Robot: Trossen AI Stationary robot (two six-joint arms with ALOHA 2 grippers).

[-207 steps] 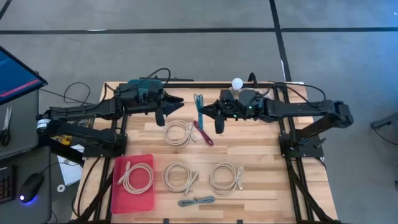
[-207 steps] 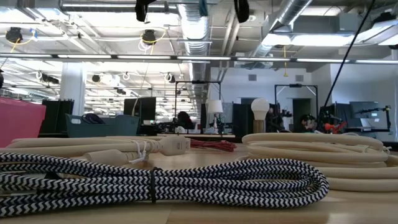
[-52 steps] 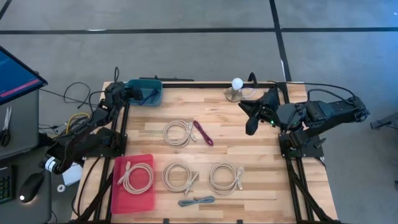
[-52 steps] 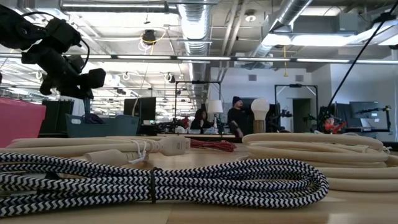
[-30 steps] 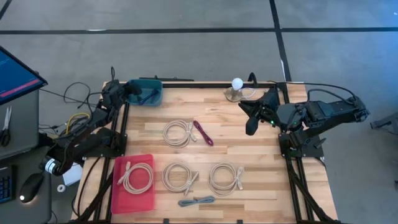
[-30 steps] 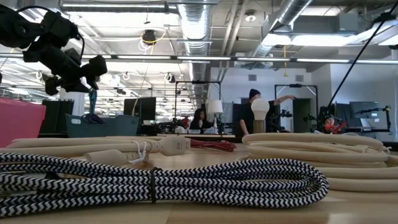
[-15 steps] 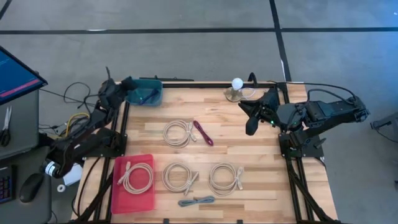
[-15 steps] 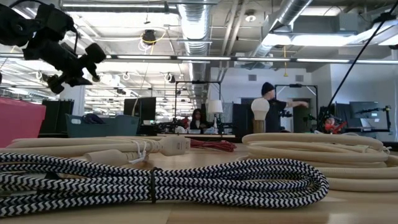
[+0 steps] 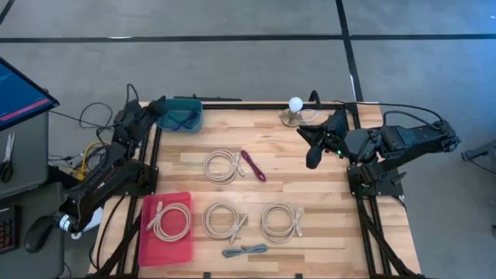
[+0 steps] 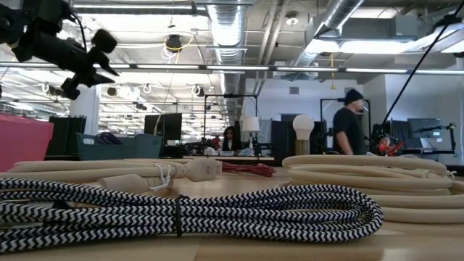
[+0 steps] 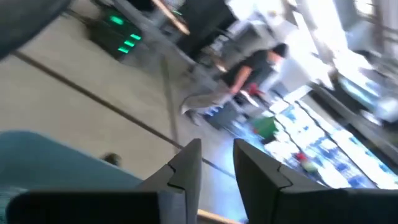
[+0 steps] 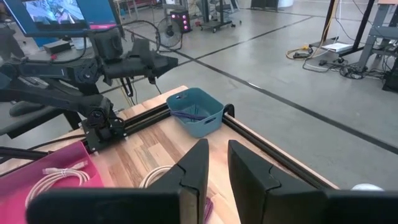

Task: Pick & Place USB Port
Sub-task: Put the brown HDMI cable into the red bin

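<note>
Teal plastic bin (image 9: pixel 184 118) at your far-left table corner already holds a thin cable. Beside it hangs the left gripper (image 9: pixel 157 105), fingers narrowly parted and empty. At centre lies the maroon USB cable (image 9: pixel 253 164), long axis running diagonally, nearer the right gripper (image 9: pixel 311 156), whose fingers are also slightly apart, holding nothing; you would reach leftward.

Bare surface (image 9: pixel 325 194) lay open along the right side and across the far middle strip. Cream cable coils (image 9: pixel 222 166) and a maroon cable (image 9: pixel 253 165) crowded the centre, with more coils (image 9: pixel 280 222) and a braided cable (image 9: pixel 245 250) filling the near edge. A red tray (image 9: pixel 165 249) blocked the near-left corner, a blue bin (image 9: pixel 181 115) the far-left, a lamp (image 9: pixel 294 111) the far middle.
</note>
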